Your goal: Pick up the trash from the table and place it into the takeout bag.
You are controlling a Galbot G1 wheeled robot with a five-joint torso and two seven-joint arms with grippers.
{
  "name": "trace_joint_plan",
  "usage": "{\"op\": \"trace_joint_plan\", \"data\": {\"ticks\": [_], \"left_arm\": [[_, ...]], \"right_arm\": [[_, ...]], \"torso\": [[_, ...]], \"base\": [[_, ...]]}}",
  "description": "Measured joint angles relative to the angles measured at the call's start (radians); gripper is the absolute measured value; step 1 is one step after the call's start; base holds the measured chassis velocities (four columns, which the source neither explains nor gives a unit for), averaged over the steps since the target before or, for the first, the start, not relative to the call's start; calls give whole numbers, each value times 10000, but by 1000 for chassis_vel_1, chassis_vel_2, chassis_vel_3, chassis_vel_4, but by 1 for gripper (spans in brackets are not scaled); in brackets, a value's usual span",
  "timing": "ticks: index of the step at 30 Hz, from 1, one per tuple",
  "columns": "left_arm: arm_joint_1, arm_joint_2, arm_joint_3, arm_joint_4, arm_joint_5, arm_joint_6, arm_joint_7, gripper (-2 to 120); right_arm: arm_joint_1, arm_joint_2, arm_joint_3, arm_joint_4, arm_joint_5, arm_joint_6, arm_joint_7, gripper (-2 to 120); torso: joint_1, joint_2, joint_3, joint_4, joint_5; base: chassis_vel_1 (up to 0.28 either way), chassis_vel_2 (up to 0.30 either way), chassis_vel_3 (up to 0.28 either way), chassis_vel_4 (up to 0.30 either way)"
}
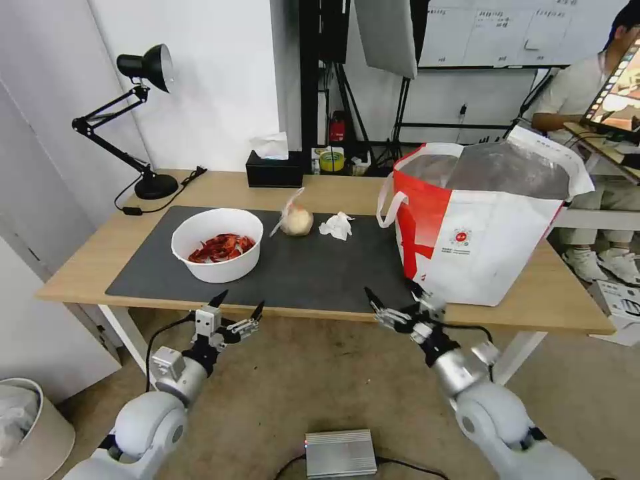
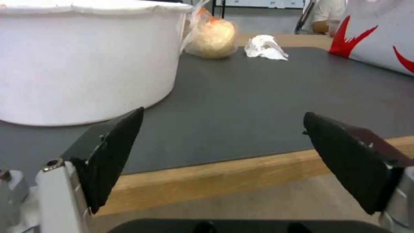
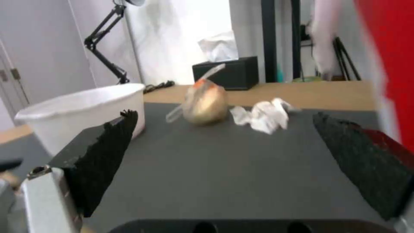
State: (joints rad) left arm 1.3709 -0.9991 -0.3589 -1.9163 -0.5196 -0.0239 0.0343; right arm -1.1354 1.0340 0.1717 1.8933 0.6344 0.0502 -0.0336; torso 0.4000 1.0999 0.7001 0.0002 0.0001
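At table's near edge, left gripper and right gripper hover, jaws spread, grasping nothing; bowl, bag beyond.

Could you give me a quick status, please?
Both hands open, empty, at table edge. Bowl, ball, tissue on mat. Bag upright. Path clear.
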Motion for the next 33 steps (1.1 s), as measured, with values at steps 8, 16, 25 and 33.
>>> {"op": "trace_joint_plan", "data": {"ticks": [8, 16, 25, 33], "left_arm": [[139, -166, -91, 59, 20, 92, -21, 100], [303, -198, -324, -94, 9, 136, -193, 100], [433, -212, -567, -523, -57, 245, -252, 100], [460, -381, -593, -582, -45, 254, -259, 100]], "right_arm": [[2653, 137, -1697, -938, 989, -1068, 1233, 100], [4432, 1054, -2919, -2210, 1136, -2298, 2808, 100], [5946, 2049, -3757, -3522, 532, -3394, 4813, 100], [7153, 2619, -4112, -4978, 785, -3952, 5421, 100]], "torso": [[1, 0, 0, -2, -5], [1, 0, 0, 1, -2], [0, 0, -1, 0, -2], [1, -1, -1, 0, -2]], "base": [[0, 0, 0, 0], [0, 0, 0, 0], [0, 0, 0, 0], [0, 0, 0, 0]]}}
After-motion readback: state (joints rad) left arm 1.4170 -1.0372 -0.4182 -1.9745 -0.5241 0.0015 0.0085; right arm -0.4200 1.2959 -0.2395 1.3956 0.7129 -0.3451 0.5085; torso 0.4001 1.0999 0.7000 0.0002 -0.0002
